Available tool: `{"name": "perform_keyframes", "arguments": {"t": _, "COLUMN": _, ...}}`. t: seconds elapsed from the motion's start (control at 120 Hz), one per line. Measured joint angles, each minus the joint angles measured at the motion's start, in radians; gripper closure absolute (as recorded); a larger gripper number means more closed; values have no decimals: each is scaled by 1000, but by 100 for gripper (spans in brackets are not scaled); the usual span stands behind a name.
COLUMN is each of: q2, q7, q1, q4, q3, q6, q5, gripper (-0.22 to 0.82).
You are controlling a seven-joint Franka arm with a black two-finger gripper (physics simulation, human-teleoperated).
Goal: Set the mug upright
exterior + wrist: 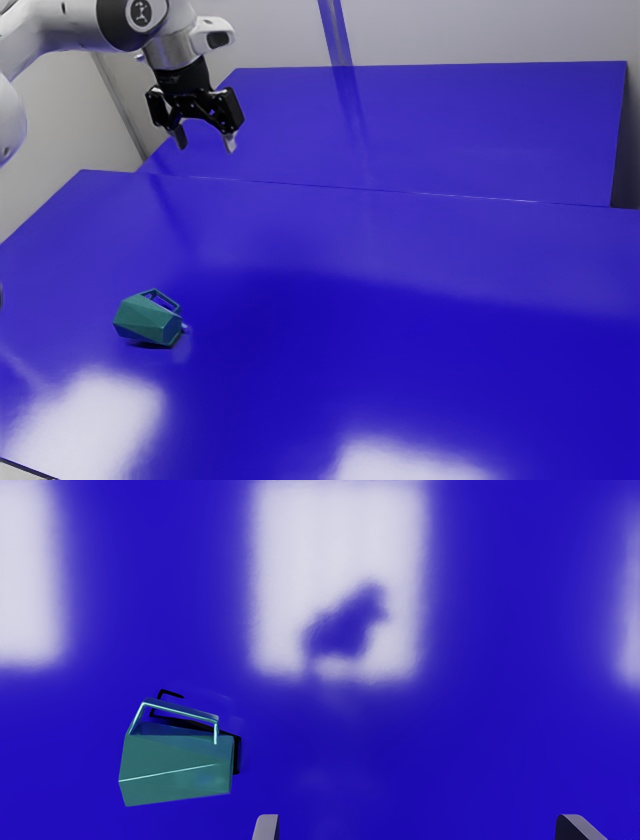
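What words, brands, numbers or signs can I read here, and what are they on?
Robot arm, on the black cap near the hand: a pale round emblem, its inner figure too small to make out.
Teal mug, lying on its side: no writing on the faces that show.
Otherwise, no readable words, brands or numbers.

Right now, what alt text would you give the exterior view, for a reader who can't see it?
A teal mug lies on its side on a glossy blue table, handle uppermost. Above the table's far side, a white robot arm holds its open, empty end effector well away from the mug.
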Motion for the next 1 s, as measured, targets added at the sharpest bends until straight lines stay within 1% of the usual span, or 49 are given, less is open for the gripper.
{"name": "perform_keyframes", "arguments": {"t": 0.175, "q2": -2, "q7": -2, "q1": -3, "q4": 0, "q3": -3, "q6": 0, "q5": 5, "gripper": 0}}
{"name": "perform_keyframes", "arguments": {"t": 0.358, "q2": -28, "q7": -2, "q1": 4, "q4": -23, "q3": -6, "q6": -13, "q5": -25, "gripper": 0}}
{"name": "perform_keyframes", "arguments": {"t": 0.542, "q2": -108, "q7": -1, "q1": 99, "q4": -197, "q3": -5, "q6": 5, "q5": -147, "gripper": 0}}
{"name": "perform_keyframes", "arguments": {"t": 0.658, "q2": -179, "q7": -2, "q1": 164, "q4": -350, "q3": -4, "q6": 29, "q5": -233, "gripper": 0}}
{"name": "perform_keyframes", "arguments": {"t": 0.742, "q2": -199, "q7": 8, "q1": 198, "q4": -448, "q3": -2, "q6": 64, "q5": -286, "gripper": 0}}
{"name": "perform_keyframes", "arguments": {"t": 0.867, "q2": -209, "q7": 82, "q1": 264, "q4": -546, "q3": 1, "q6": 114, "q5": -340, "gripper": 0}}
{"name": "perform_keyframes", "arguments": {"t": 1.0, "q2": -222, "q7": 219, "q1": 354, "q4": -631, "q3": 3, "q6": 159, "q5": -378, "gripper": 0}}
